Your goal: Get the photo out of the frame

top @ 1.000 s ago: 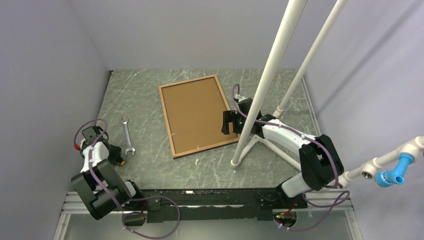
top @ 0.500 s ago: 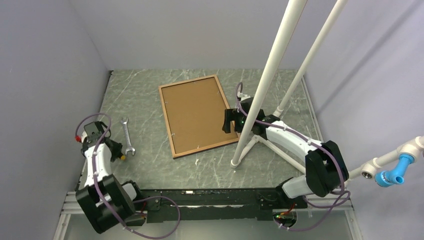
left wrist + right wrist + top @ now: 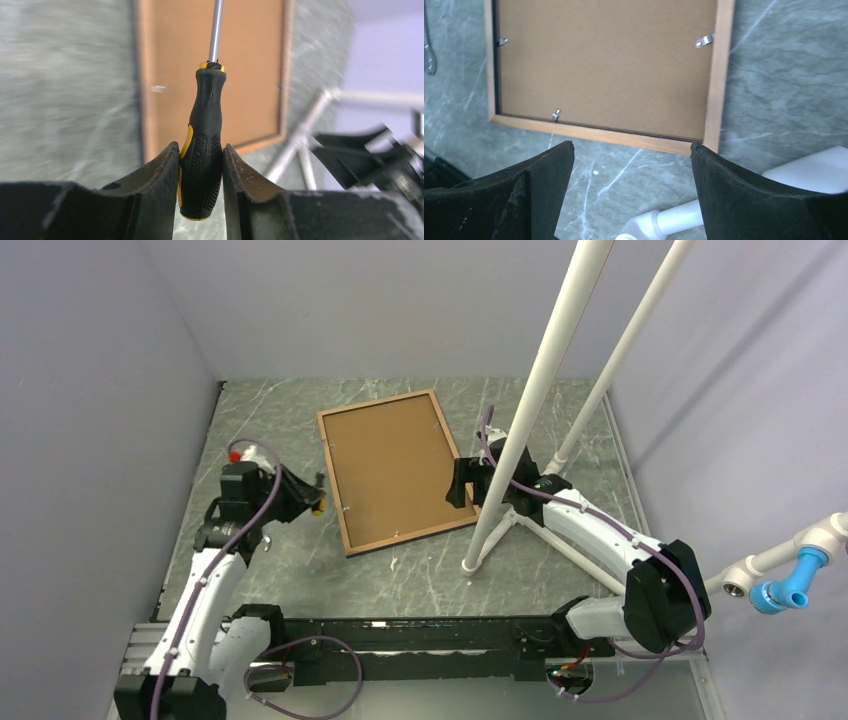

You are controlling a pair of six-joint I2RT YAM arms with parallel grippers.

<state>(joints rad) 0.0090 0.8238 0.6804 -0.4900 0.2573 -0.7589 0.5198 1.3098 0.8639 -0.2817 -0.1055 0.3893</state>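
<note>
Top: frame back-up mid-table, left gripper at its left edge, right gripper at its right. Left wrist: jaws clamped on screwdriver, shaft over backing board. Right wrist: jaws wide apart, empty; clips look unturned, photo hidden beneath, so extraction not begun.

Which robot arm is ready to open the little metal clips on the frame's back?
Probably left: the left gripper grips a screwdriver pointing toward the frame. The right gripper is open and empty beside it.
</note>
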